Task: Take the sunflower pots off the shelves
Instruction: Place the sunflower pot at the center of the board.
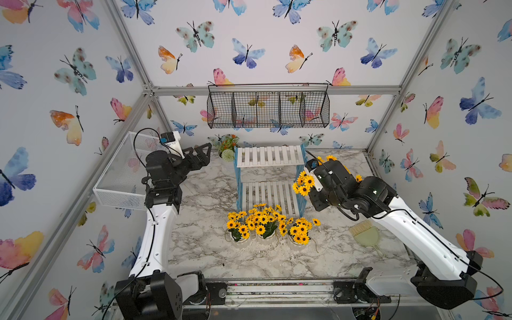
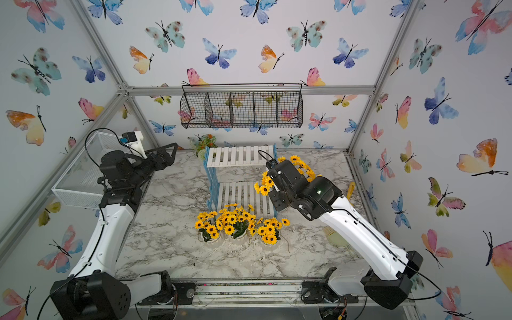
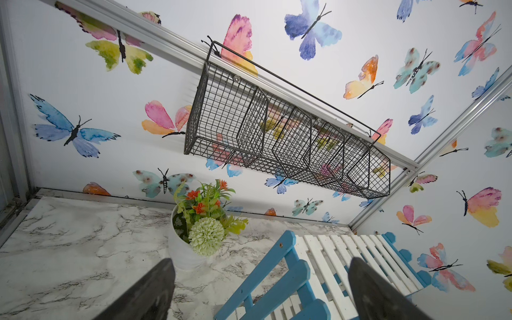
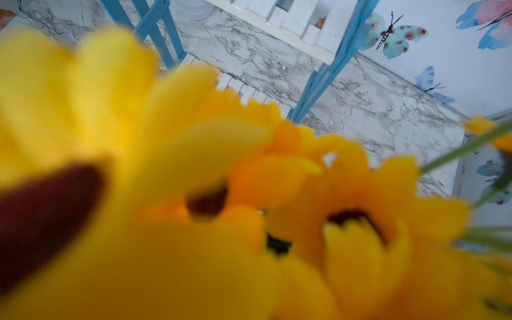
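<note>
Pinching shut, my right gripper is buried under my own wrist and a spray of yellow blooms, so the fingertips are out of sight. With sunflowers crowding my wrist camera, I judge it's the fourth sunflower pot [image 1: 304, 186] I've got. It sits just beside the blue side frame [image 1: 302, 206] of the shelves [image 1: 270, 156]. The pot body itself is hidden.

I expect it to be light and top-heavy, with floppy stems and petals that snag. The stiff ribbed wall or the twined rim is the place to hold, never the flowers. Watch that frame: the blooms nearly brush it.

Both slatted tiers stand bare. In front of the lower tier, three sunflower pots [image 1: 266, 235] make a tight row on the marble table [image 1: 199, 243]. There's open marble to the right of that row, short of the pale green brush [image 1: 365, 234].

Over on the far side, my left gripper [image 1: 206, 155] hangs empty with jaws spread wide, near the pot of orange-red flowers [image 1: 228, 151].
</note>
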